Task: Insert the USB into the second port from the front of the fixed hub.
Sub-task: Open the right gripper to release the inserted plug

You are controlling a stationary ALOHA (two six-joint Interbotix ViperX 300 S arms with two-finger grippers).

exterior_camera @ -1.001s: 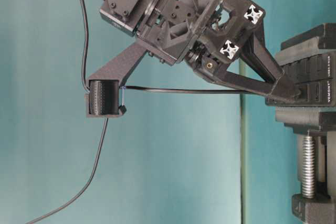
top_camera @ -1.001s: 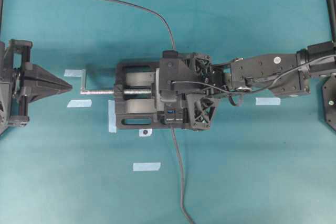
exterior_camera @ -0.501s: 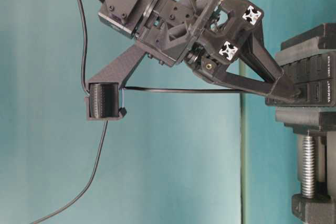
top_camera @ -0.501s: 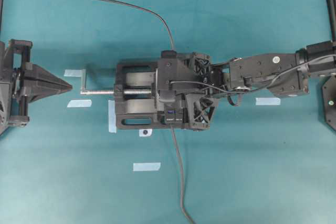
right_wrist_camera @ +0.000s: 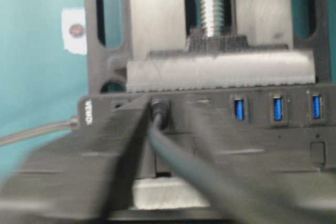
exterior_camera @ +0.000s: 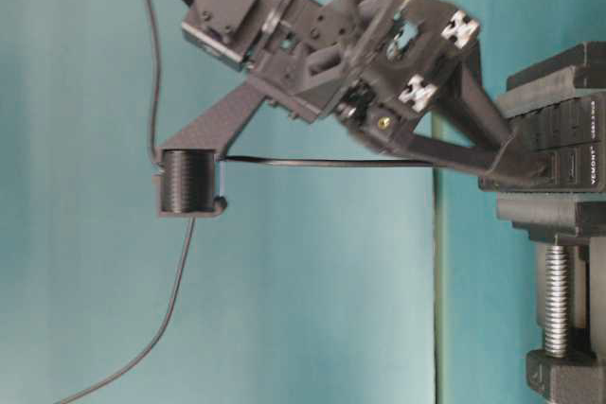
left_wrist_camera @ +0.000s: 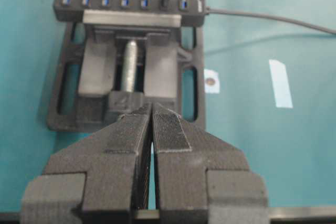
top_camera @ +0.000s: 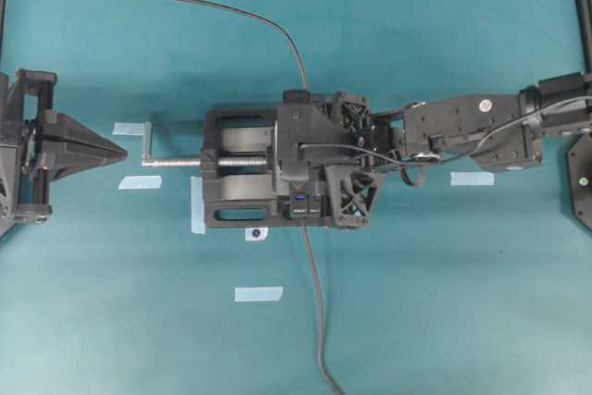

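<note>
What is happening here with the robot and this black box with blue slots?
The right gripper is at the fixed hub, which a vise holds. The USB sits in the second port from the hub's cabled end, and the fingers look blurred, apparently opening around it. The left gripper is shut, away from the hub.

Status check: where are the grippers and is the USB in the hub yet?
Right gripper opening around the USB, which sits in the fixed hub, second port from the hub-cable end. Left gripper shut, clear of the vise. Nothing obstructing.

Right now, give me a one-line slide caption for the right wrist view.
USB seated in the fixed hub, second port from its end, as the right gripper fingers spread around the cable.
</note>
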